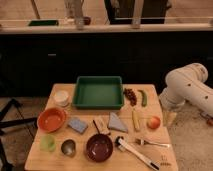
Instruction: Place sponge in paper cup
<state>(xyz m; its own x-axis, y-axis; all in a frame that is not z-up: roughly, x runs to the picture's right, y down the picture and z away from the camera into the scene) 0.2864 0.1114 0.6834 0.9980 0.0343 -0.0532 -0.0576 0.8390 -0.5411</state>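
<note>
The sponge, a small flat blue-grey block, lies on the wooden table just right of the orange bowl. The paper cup, short and cream-white, stands upright at the table's far left, beside the green tray. The sponge is a short way in front of the cup and to its right. My white arm hangs off the table's right side. My gripper points down next to the right table edge, far from both sponge and cup, and holds nothing that I can see.
A green tray stands at the back centre. An orange bowl, translucent green cup, metal cup and dark bowl stand at the front left. A grey wedge, grapes, a peach-coloured fruit and a brush lie to the right.
</note>
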